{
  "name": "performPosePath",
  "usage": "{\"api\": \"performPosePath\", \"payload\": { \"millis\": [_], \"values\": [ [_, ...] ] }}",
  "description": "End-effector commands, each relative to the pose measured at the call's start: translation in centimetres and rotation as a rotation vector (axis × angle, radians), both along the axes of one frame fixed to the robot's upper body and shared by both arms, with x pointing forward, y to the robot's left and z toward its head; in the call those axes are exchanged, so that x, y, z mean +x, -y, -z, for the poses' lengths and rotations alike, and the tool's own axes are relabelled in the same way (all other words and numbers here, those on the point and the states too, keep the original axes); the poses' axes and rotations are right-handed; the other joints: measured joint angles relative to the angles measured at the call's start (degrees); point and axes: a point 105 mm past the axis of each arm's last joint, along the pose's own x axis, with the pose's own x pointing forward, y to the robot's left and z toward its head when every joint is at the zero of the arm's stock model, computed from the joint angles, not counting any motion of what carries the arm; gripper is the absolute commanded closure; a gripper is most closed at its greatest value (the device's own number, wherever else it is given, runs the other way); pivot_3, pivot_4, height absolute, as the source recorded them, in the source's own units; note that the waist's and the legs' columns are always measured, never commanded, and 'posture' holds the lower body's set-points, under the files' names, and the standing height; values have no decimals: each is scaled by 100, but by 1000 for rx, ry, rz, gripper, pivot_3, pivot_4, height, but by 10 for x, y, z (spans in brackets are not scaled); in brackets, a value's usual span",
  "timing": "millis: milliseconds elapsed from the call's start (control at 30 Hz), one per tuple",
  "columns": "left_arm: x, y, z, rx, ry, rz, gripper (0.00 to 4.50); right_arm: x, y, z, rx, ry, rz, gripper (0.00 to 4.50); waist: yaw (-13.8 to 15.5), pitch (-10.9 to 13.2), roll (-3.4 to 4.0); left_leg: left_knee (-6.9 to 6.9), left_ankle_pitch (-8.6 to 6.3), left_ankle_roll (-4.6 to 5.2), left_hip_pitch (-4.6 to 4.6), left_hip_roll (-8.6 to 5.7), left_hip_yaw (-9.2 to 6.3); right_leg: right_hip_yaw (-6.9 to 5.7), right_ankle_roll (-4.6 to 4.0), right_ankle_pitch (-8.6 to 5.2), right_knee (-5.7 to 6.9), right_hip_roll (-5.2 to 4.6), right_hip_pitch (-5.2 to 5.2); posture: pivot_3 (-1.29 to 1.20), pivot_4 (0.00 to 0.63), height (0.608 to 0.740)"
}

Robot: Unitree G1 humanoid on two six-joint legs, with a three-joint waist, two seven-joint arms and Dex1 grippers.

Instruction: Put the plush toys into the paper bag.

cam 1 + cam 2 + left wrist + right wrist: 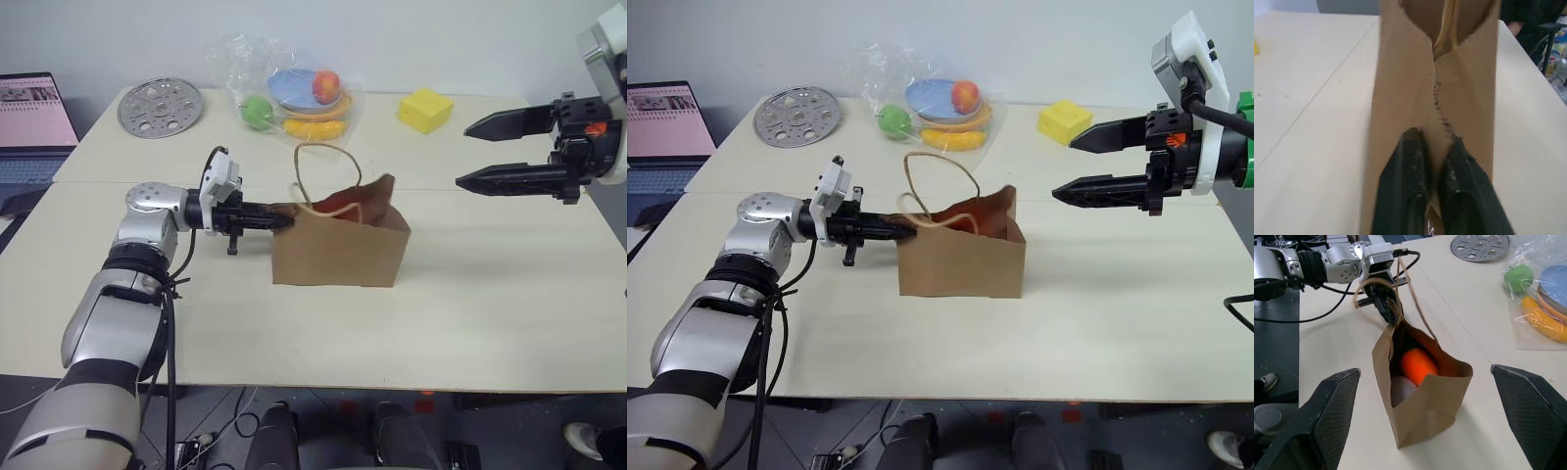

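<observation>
I'm seeing both plush toys [1415, 368] sitting inside the paper bag [340, 250]; my left claw [282, 220] is pinching the bag's edge, my right claw [478, 154] is hanging released beside it.

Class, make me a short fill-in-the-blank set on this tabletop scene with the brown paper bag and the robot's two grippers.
1. The orange carrot plush toy lies inside the brown paper ____.
2. The left gripper has its fingers at the paper bag's ____ edge.
3. The right gripper hangs above the table with jaws ____.
4. The yellow block rests on the ____.

Missing words: bag; side; open; table
</observation>
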Motion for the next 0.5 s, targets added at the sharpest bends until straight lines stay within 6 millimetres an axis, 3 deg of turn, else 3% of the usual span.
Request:
{"api": "performPosePath", "payload": {
  "millis": [33,200,300,500],
  "values": [
    [2,3,-16,-4,53,11,2630,-6,2,-13,11,69,-5,0,0,0,0,0,0,0,0,0,0,0,0,0,0,0,0,0,150,740],
    [2,-2,-22,-1,60,1,1031,-5,0,-10,10,66,-9,0,-7,0,0,0,0,0,0,0,0,0,0,0,1,0,-1,0,150,740],
    [-2,-20,-47,-51,56,-40,106,-2,0,-10,17,68,-10,0,-17,1,-2,-1,0,0,0,0,-1,0,0,0,2,1,-2,0,150,740],
    [-14,-76,-95,-94,71,-295,28,5,14,7,19,52,30,0,-112,2,-2,-11,0,0,0,5,-2,0,-2,-2,2,3,-7,0,150,740]
  ]
}}
